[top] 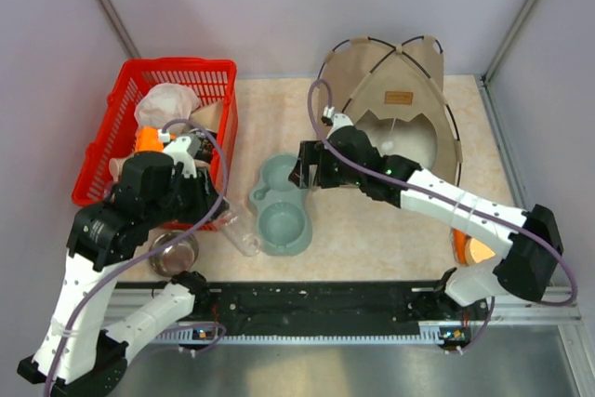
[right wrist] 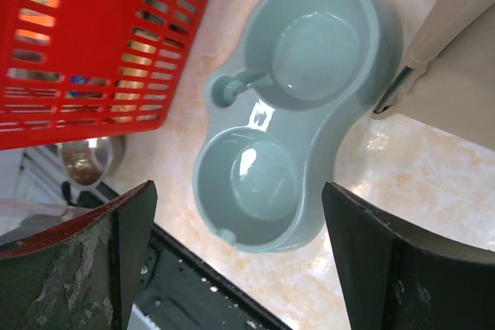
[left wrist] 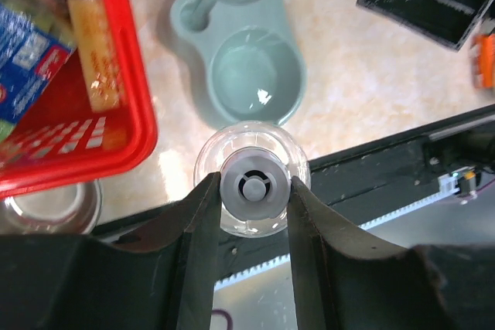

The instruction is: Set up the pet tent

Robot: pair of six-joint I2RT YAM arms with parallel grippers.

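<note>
At the far right of the bench [top: 390,239], the pet tent [top: 395,90] stands just beyond the right claw [top: 311,166], which hangs wide open over a green double bowl [top: 279,211], while the left claw [left wrist: 254,191], well apart, grips a clear bottle [left wrist: 249,144].

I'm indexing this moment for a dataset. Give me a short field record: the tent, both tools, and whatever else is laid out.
pet tent: far right, tan, thin poles bowed, neither tool touching it
left tool: shut on the grey cap of a clear bottle
right tool: open, empty, above the green double pet bowl
red basket: far left, packets inside
steel bowl: near left, just outside the basket
</note>
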